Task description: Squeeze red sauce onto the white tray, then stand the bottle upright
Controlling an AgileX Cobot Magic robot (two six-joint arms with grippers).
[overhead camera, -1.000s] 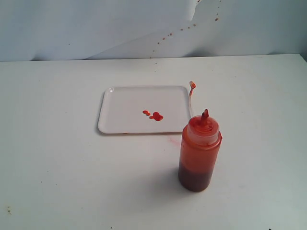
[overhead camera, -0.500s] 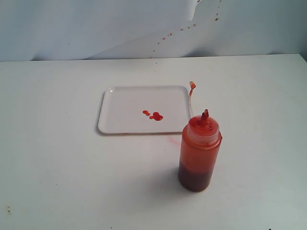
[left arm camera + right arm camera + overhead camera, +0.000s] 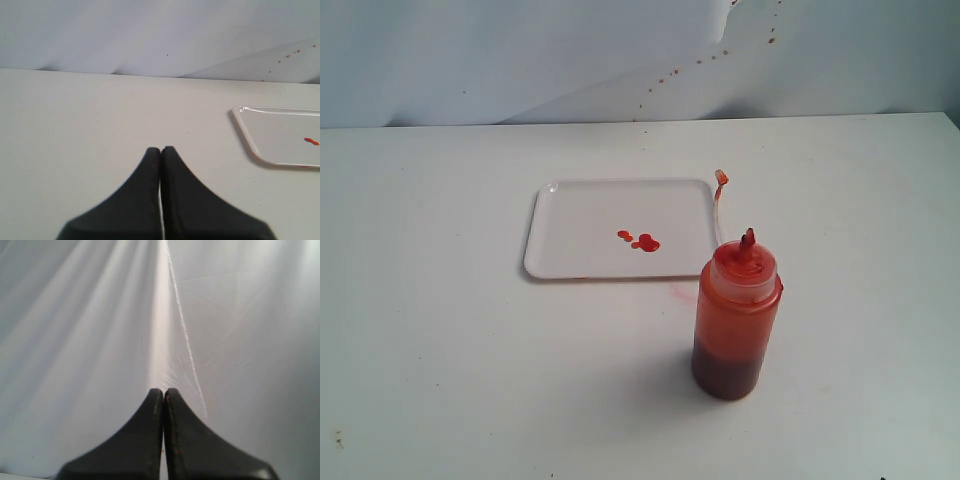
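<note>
- Closest in, my left gripper (image 3: 160, 149) has its two black, matte jaws pressed together with nothing between them. My right gripper (image 3: 163, 390) is the same, closed and empty.
- Just past my left tips lies the bare white table (image 3: 75, 125), matte and flat.
- Beyond them, off toward my right arm's side, is the white tray (image 3: 250, 145). It is smooth plastic with rounded corners and a low raised rim, and glossy blobs of red sauce (image 3: 640, 241) sit near its middle.
- Neither wrist view shows the bottle (image 3: 736, 320). The exterior view has it upright on the table, just beside the tray's corner on my right arm's side, apart from both grippers.
- Its long axis is vertical, with the pointed red nozzle (image 3: 747, 240) on top and the thin cap strap (image 3: 719, 200) arching up behind.
- It is a translucent orange-red cylinder, soft-looking, with dark sauce pooled low.
- I judge my right arm the nearer one to it, though that gripper faces only the creased white backdrop (image 3: 100, 315).
- With sauce on the tray and the bottle standing, I judge the job done.
</note>
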